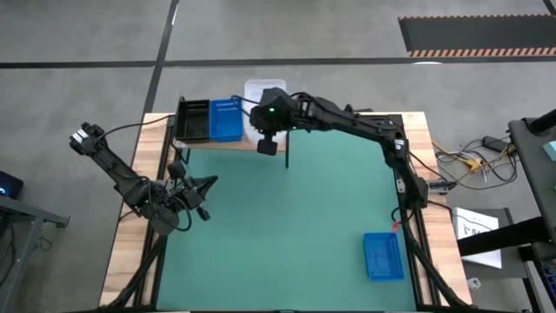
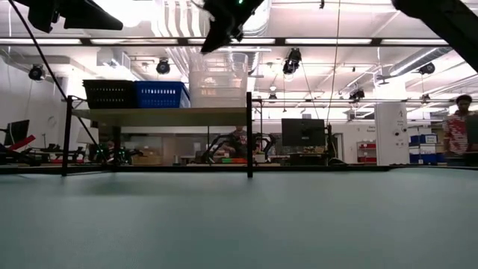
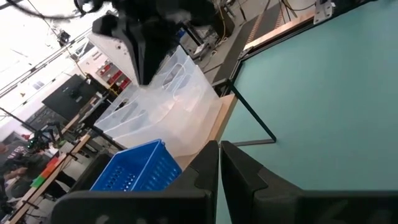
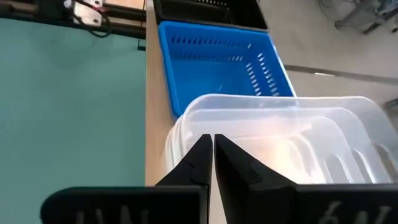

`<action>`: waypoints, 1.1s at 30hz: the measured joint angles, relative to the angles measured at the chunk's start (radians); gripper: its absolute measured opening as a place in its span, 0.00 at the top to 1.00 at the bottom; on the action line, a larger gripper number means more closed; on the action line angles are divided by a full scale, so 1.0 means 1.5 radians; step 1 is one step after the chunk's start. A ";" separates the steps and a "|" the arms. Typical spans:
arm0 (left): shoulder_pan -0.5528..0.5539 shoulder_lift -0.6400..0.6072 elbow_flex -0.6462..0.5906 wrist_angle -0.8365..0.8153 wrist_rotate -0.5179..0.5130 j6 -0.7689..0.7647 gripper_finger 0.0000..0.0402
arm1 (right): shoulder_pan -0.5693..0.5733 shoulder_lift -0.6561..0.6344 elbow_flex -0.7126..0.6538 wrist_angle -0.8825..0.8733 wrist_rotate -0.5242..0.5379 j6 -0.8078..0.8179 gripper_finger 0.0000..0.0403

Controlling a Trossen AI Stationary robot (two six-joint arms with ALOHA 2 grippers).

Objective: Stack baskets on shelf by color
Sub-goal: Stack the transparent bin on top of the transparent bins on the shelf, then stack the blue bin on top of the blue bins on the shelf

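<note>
On the wooden shelf (image 1: pixel 233 144) at the table's far side, a black basket (image 1: pixel 193 120), a blue basket (image 1: pixel 226 120) and a nested stack of clear baskets (image 3: pixel 168 106) stand side by side on their bottoms. My right gripper (image 4: pixel 212 144) is shut, slanting down over the clear stack's (image 4: pixel 280 143) top rim; the low view shows it (image 2: pixel 208 46) just above the stack (image 2: pixel 218 82). My left gripper (image 3: pixel 219 152) waits shut and empty over the table's left part (image 1: pixel 207 184). A second blue basket (image 1: pixel 383 256) lies on the mat, near right. My right gripper's shut fingertips stand right at the top clear basket's rim (image 4: pixel 205 102), coming from above at a slant. I cannot tell whether they touch it; nothing shows between the fingers.
The shelf's thin black legs (image 2: pixel 249 134) stand on the green mat (image 1: pixel 287 226). Cables and equipment lie beyond the table's right edge (image 1: pixel 478 161). A person stands far off in the room (image 2: pixel 457 127).
</note>
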State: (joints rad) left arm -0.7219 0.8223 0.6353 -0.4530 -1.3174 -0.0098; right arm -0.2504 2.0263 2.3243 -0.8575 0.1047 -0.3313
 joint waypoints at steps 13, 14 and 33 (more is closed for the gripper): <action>0.000 0.000 0.001 0.003 0.000 0.012 1.00 | 0.071 -0.110 0.007 -0.279 -0.106 0.181 0.97; 0.000 0.001 0.001 0.007 0.000 0.012 1.00 | 0.082 -0.113 0.007 -0.305 -0.131 0.200 0.97; -0.001 0.033 0.008 0.240 0.023 0.166 1.00 | 0.425 -0.144 -0.360 -0.174 -0.230 0.403 0.98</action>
State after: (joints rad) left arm -0.7227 0.8718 0.6468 -0.0938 -1.2825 0.2385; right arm 0.3868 1.8111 1.7849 -1.1184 -0.2401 0.2734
